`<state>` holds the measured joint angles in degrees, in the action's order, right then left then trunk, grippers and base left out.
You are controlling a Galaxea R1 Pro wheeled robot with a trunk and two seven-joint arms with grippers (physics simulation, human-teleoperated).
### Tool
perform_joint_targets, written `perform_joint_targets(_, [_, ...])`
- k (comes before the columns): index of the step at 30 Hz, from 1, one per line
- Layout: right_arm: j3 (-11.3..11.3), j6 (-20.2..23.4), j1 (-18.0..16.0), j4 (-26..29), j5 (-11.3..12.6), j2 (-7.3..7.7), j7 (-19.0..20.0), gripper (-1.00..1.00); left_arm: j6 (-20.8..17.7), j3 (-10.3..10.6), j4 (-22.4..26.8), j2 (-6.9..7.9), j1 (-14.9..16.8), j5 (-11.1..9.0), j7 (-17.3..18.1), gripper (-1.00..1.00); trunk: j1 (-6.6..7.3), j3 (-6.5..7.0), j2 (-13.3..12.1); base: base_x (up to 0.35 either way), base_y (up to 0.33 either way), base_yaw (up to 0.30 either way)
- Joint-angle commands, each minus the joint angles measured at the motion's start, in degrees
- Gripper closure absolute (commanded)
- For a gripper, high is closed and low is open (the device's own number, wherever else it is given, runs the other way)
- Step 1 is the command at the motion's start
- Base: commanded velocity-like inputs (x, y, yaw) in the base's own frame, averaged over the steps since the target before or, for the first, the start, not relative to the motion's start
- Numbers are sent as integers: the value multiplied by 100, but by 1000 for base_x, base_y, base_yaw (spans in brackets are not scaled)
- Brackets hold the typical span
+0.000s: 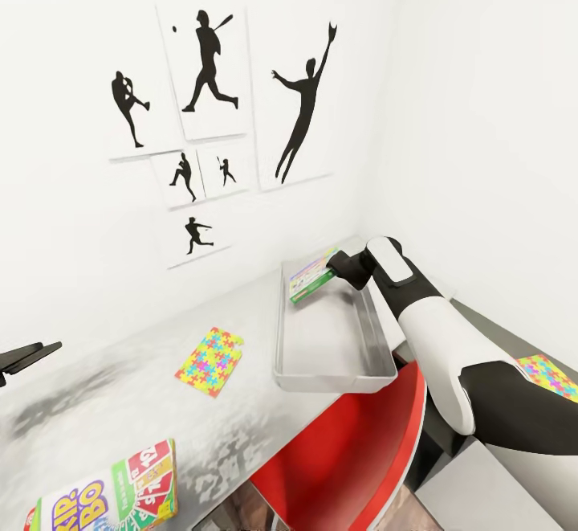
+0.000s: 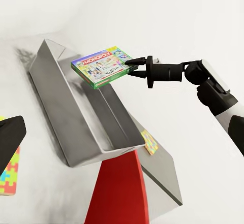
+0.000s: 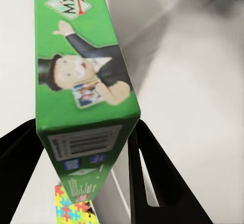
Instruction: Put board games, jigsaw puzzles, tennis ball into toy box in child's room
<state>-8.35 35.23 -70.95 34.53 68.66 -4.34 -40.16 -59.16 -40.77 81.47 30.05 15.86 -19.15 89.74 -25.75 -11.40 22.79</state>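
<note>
One game is nearly home: your right claw (image 2: 127, 64) is clamped on the Monopoly box (image 2: 100, 66), holding it tilted over the toy box (image 1: 335, 343), whose visible floor looks empty. Well back from that claw on the worktop (image 1: 104, 402) wait a jigsaw puzzle (image 1: 210, 360) and the Skip-Bo game (image 1: 108, 492). Your left claw (image 1: 22, 355) hangs apart.
</note>
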Motion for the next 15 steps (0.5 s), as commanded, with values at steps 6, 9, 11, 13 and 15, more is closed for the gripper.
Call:
perform_joint_targets(6, [-18, 1, -4, 8, 42, 3, -44, 100, -61, -1, 8, 1, 5, 8, 26, -100, -3, -67, 13, 28, 0, 0])
perform_joint_targets(9, [-18, 1, -5, 8, 42, 3, -46, 100, -61, -1, 9, 1, 5, 8, 26, -100, -3, -95, 13, 4, 0, 0])
perform_joint_targets(11, [-18, 1, -4, 6, 41, 3, -45, 100, -61, -1, 9, 1, 5, 8, 26, -100, -3, -113, 13, 1, 0, 0])
perform_joint_targets(13, [-18, 1, -6, 6, 40, 3, -45, 100, -61, -1, 9, 1, 5, 8, 26, -100, -3, -132, 13, 16, 0, 0])
perform_joint_targets(15, [-18, 1, -6, 5, 41, 3, -44, 100, -61, -1, 10, 1, 5, 8, 26, -100, -3, -150, 13, 27, 0, 0])
